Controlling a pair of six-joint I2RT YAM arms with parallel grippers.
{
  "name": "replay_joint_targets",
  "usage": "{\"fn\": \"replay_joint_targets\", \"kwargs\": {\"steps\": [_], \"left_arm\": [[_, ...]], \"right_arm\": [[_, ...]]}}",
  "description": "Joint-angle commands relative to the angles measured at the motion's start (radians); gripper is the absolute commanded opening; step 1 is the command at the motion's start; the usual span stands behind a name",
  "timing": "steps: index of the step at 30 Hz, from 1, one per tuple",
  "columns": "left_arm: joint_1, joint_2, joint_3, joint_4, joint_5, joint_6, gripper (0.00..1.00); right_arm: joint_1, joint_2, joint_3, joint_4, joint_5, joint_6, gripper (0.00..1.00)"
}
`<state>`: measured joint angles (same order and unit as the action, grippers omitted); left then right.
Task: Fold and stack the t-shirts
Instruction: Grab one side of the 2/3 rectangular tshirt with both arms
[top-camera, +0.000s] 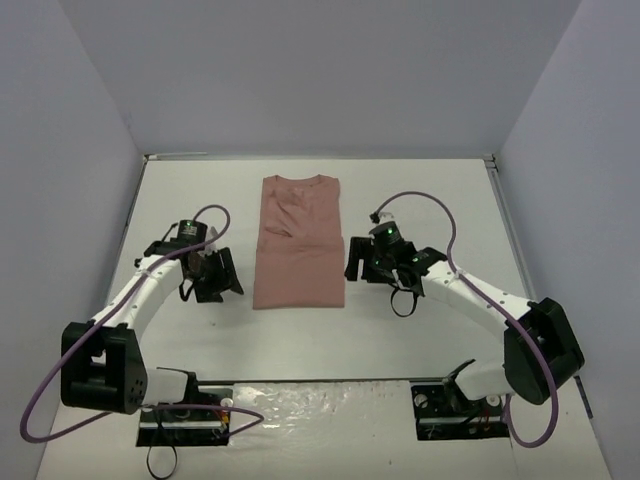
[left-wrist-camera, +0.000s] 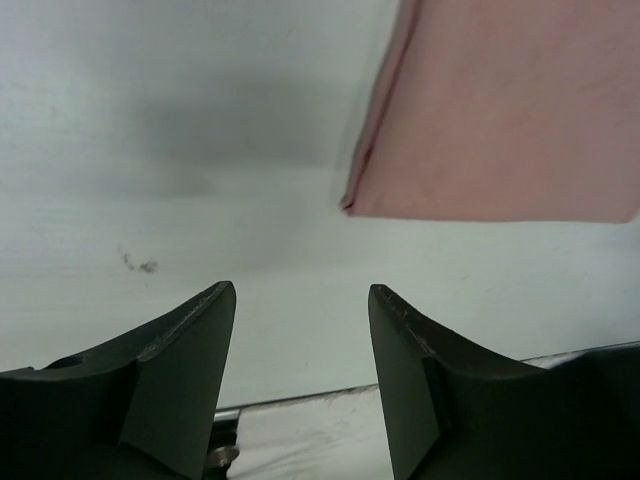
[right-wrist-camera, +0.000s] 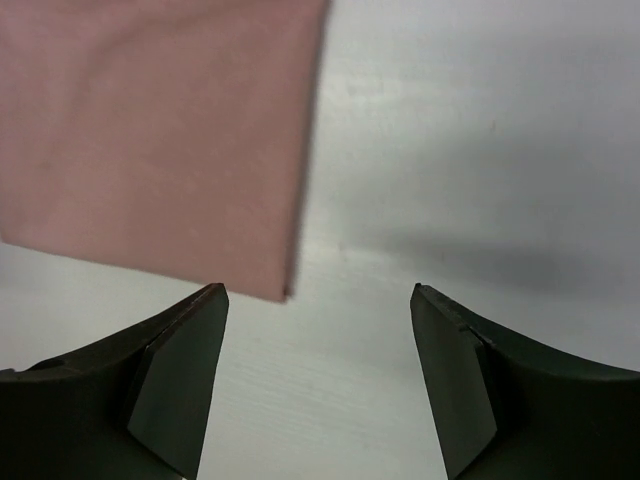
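Lying flat on the table (top-camera: 430, 200), the pink t-shirt (top-camera: 299, 245) is folded into a long rectangle. The left gripper (left-wrist-camera: 300, 300) and right gripper (right-wrist-camera: 318, 300) flank it, jaws open, holding nothing.

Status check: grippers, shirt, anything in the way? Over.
Left gripper open, empty. Right gripper open, empty. T-shirt folded lengthwise, flat on table between both arms. No obstruction seen.

White table (top-camera: 430, 190) boxed by plain pale grey walls (top-camera: 320, 70), soft even light.
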<state>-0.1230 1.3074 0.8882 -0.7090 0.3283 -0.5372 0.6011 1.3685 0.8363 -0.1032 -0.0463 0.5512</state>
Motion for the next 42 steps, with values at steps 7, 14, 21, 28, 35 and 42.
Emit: {"fn": "replay_joint_targets", "kwargs": {"steps": [7, 14, 21, 28, 35, 42], "left_arm": [[-0.127, 0.067, -0.017, 0.079, -0.065, -0.083, 0.53], [-0.148, 0.191, -0.015, 0.145, -0.092, -0.087, 0.52], [-0.166, 0.232, -0.01, 0.184, -0.097, -0.093, 0.51], [-0.17, 0.243, -0.008, 0.206, -0.104, -0.093, 0.47], [-0.188, 0.282, -0.007, 0.213, -0.13, -0.1, 0.44], [-0.215, 0.304, -0.018, 0.249, -0.132, -0.118, 0.42]], "right_arm": [[0.189, 0.057, -0.039, -0.033, 0.218, 0.281, 0.64], [0.237, 0.106, -0.019, -0.034, 0.256, 0.329, 0.62], [0.256, 0.119, -0.02, -0.033, 0.272, 0.354, 0.62], [0.282, 0.145, -0.016, -0.033, 0.288, 0.374, 0.62], [0.299, 0.161, -0.012, -0.033, 0.299, 0.398, 0.61], [0.31, 0.178, 0.001, -0.033, 0.312, 0.409, 0.61]]}}
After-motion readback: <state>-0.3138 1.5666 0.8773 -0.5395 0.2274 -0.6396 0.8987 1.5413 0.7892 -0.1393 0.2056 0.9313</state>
